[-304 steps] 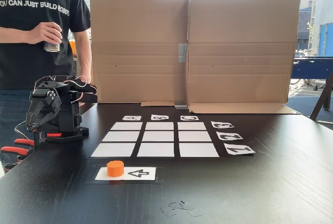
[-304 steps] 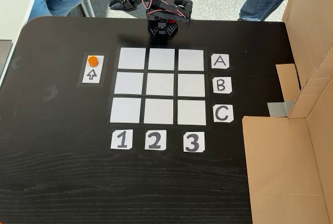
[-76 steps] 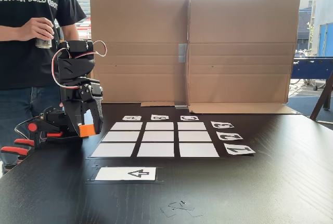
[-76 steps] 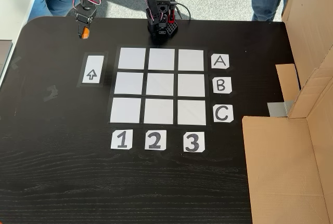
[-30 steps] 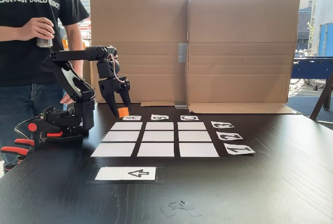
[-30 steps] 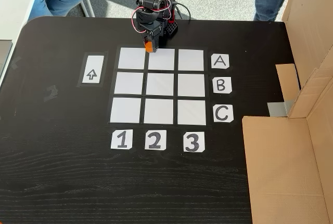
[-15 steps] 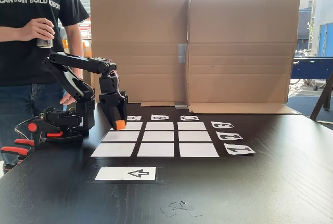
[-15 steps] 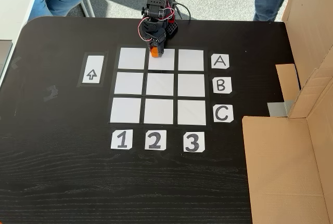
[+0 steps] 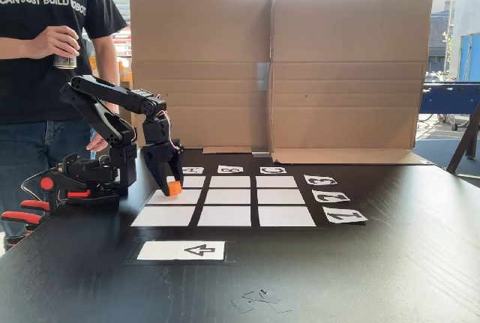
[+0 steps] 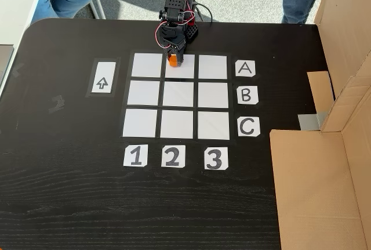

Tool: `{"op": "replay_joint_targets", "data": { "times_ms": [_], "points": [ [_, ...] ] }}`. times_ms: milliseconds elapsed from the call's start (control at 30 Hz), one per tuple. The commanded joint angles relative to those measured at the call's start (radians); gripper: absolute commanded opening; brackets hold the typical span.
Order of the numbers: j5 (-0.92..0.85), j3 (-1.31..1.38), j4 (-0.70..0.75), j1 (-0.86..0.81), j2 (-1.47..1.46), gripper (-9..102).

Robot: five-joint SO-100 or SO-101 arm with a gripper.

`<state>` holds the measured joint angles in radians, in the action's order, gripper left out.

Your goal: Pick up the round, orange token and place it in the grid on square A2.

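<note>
My gripper (image 9: 172, 187) points down and is shut on the orange token (image 9: 174, 186). It holds the token low over square A2 (image 9: 189, 196), the middle square of the left column in this fixed view. I cannot tell whether the token touches the paper. In the fixed view from above, the gripper (image 10: 173, 60) and token (image 10: 173, 62) sit over the upper left part of square A2 (image 10: 186, 71). That square is the middle one of the top row of the grid (image 10: 177, 124), level with card A (image 10: 245, 68). The other squares of the grid (image 9: 225, 216) are bare.
A white arrow card (image 9: 181, 250) (image 10: 102, 78) lies beside the grid. A cardboard wall (image 9: 277, 68) (image 10: 316, 186) stands along one table side. A person (image 9: 37, 53) holding a can stands behind the arm's base (image 9: 82, 180). Red clamps (image 9: 22, 214) grip the table edge.
Over the last second the arm has carried the token from above the grid's edge by the base down low over square A2. The gripper has stayed shut on it.
</note>
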<state>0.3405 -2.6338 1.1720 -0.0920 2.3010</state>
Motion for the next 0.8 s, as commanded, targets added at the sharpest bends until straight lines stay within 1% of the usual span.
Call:
{"op": "replay_joint_targets", "data": {
  "times_ms": [0,133,300,400,567,767],
  "points": [
    [0.002,-0.012,-0.029,0.002,-0.002,6],
    [0.002,-0.046,-0.069,-0.003,0.006,10],
    [-0.005,-0.074,-0.072,-0.005,0.014,18],
    [-0.005,-0.077,-0.071,-0.008,0.014,25],
    [-0.006,-0.081,-0.071,-0.011,0.020,34],
    [-0.006,-0.041,-0.074,-0.032,0.023,34]
  ]
}}
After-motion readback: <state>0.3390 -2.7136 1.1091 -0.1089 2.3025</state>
